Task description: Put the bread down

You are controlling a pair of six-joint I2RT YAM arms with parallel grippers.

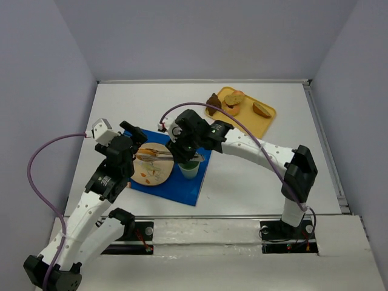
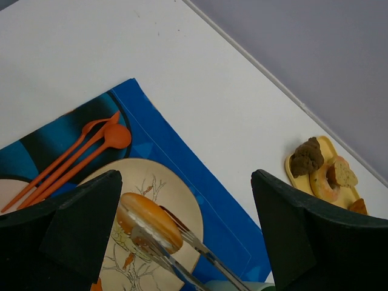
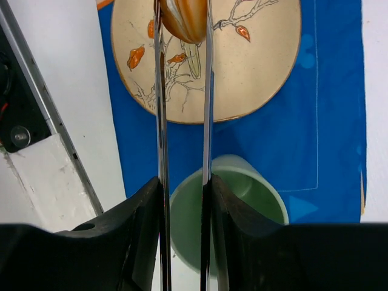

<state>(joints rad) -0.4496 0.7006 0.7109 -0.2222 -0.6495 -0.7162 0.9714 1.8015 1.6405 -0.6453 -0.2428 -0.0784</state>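
Bread [image 2: 145, 218] lies lengthwise along tongs [image 2: 203, 248], over plate [image 2: 182, 194].

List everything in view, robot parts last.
table: 1, white, under everything
placemat: 1, blue, mid-table
plate: 1, cream with tree pattern, on placemat
utensils: 3, orange, on placemat beside plate
cup: 1, green, on placemat by plate
tray: 1, yellow, far right of table
bread pieces: about 4, brown to golden, on tray
bread roll: 1, orange-brown, in tongs over plate
tongs: 1, silver, in right gripper
left gripper: 1, black, open, above placemat
right gripper: 1, black, shut on tongs, above cup
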